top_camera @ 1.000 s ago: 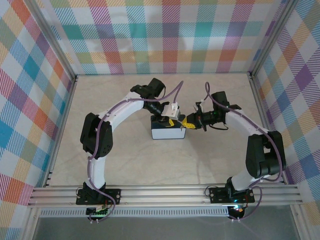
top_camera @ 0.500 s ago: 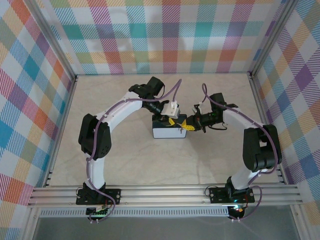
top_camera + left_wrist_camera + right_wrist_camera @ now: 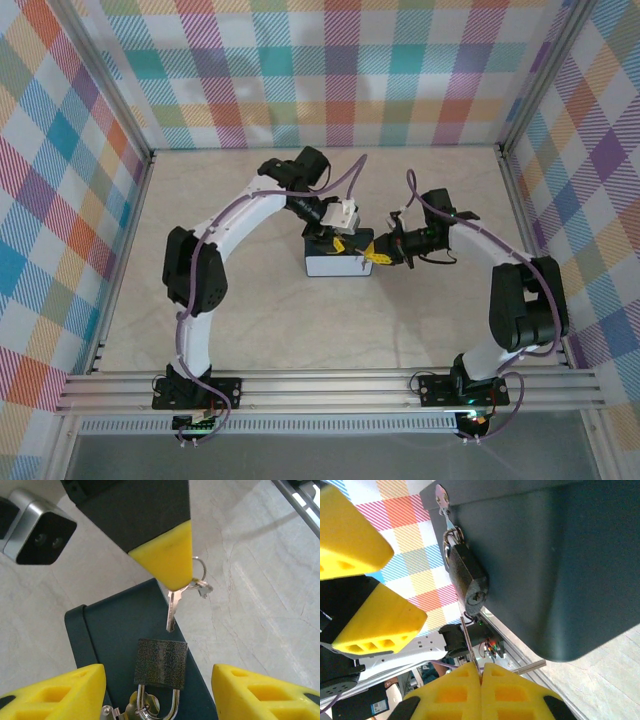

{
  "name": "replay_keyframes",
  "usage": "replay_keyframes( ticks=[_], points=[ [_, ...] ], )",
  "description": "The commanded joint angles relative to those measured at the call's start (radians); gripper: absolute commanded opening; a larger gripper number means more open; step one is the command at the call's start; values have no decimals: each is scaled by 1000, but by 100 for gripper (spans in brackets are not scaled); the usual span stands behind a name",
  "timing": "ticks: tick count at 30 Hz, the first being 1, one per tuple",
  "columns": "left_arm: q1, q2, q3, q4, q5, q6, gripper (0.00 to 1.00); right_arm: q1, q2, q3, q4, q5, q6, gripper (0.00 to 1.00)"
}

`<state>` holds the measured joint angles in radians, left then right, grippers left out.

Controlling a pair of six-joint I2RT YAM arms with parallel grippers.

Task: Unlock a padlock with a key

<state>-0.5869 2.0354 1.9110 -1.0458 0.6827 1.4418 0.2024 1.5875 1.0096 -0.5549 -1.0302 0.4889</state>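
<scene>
With the padlock [image 3: 161,662] low-centre on the box [image 3: 115,635] between the wide-spread left gripper [image 3: 158,682], the right gripper [image 3: 172,575], pinching the key [image 3: 172,611], should square its tip to what looks like the keyhole [image 3: 478,598] before pushing.

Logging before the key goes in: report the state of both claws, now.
Left claw: open, empty, its fingers on either side of the padlock without touching it.
Right claw: shut on the key.

You're looking at a black speckled metal padlock [image 3: 161,662] and a dark-blue rectangular box [image 3: 115,630]; the slim metal key [image 3: 172,611] is silver, the walls [image 3: 330,70] wear multicoloured pastel plaid, and the marbled tabletop [image 3: 260,580] is cream.
</scene>
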Motion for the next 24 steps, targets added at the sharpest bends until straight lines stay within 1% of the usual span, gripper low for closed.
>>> replay_keyframes(
  ticks=[1, 6, 10, 17, 24],
  points=[
    [-8, 41, 29, -74, -5, 39, 58, -8, -20, -14, -10, -1, -4, 1],
    [-14, 76, 69, -102, 0, 42, 60, -11, -27, -14, -16, 1, -9, 1],
    [-22, 93, 78, -91, 2, 40, 60, -12, -32, -23, -14, 1, -13, 1],
    [-45, 100, 97, -107, 40, 43, 61, -12, -34, -34, -8, -3, -19, 1],
    [-47, 120, 97, -121, -9, 35, 58, -12, -37, -39, -4, -6, -19, 1]
  ],
)
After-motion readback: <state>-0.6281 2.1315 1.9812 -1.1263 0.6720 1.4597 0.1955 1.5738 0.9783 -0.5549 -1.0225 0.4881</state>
